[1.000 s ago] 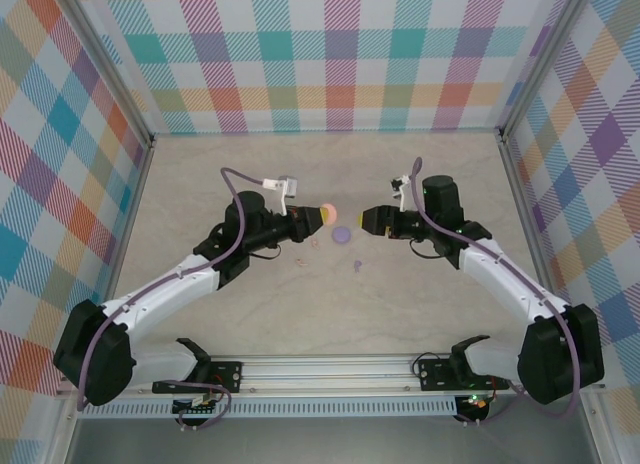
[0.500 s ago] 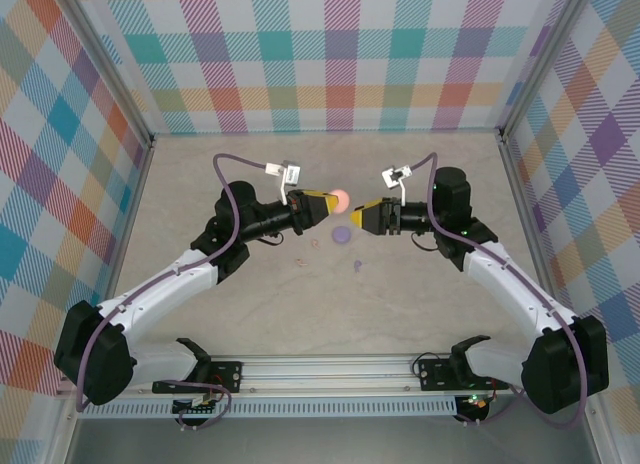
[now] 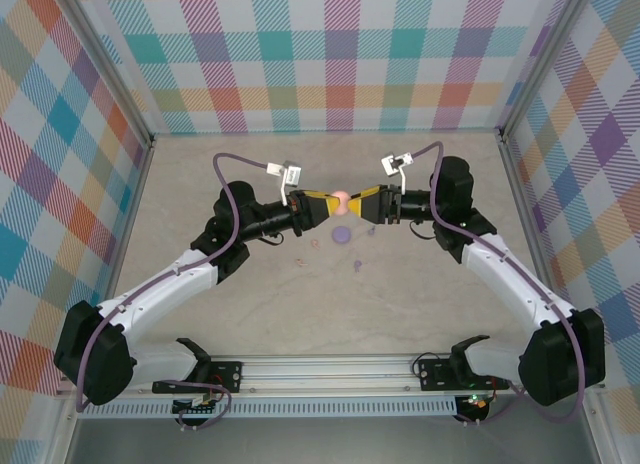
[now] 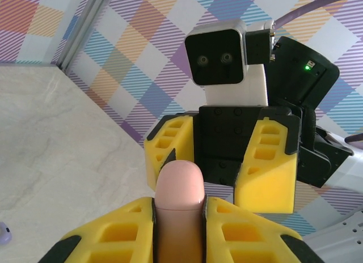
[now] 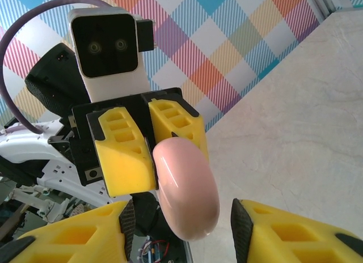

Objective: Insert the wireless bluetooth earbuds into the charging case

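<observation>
You have the pale table (image 3: 200, 184) under everything, and both arms meet at the pink case (image 3: 341, 198), which hangs raised above it. Your left arm (image 3: 180, 279) reaches the pink case from its left and your right arm (image 3: 500, 274) from its right. The left gripper (image 3: 330, 198) is clamped on the pink case, pinching it edge-on between its yellow fingers (image 4: 113, 234). The right gripper (image 3: 353, 198) has its jaws apart, one finger on each side of the pink case, with a gap at both. A purple case (image 3: 341, 235) lies on the table, just toward the arm bases from the pink case. Farther that way, two pale pink earbuds (image 3: 313, 242) and one purple earbud (image 3: 356, 267) lie loose.
</observation>
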### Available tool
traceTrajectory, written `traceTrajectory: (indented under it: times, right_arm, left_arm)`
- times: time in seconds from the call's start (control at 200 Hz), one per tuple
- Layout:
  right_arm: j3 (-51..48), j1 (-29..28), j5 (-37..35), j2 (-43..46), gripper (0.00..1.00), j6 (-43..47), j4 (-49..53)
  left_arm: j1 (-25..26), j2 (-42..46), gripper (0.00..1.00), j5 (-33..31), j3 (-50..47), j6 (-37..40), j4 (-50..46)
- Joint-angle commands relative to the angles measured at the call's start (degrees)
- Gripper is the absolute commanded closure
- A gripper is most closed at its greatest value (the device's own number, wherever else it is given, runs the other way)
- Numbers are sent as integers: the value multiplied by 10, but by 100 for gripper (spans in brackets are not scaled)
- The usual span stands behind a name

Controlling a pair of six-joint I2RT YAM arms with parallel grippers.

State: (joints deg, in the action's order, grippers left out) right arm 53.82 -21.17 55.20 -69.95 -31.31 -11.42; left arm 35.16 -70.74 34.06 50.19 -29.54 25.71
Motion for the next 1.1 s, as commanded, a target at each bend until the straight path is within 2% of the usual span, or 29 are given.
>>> traceTrajectory:
  times: [0.0,0.275,0.64,0.835,0.915,1.095]
  right_arm:
    - [19,-7,21,-7,51,-4,-22]
    - [29,-19,27,-18,55,1,-20]
    - [35,-23,32,-19,67,3,-16]
    - [38,-23,24,-18,78,9,-1]
    - [45,-24,10,-11,82,27,32]
    - [68,-24,-8,2,85,88,127]
  left_arm:
    - [4,12,80,14,12,-3,28]
    - [5,10,80,12,10,-3,32]
    - [7,7,80,10,7,-5,36]
    - [7,8,80,6,6,-2,26]
    - [7,11,75,-3,6,4,11]
    - [7,20,54,-21,16,24,-51]
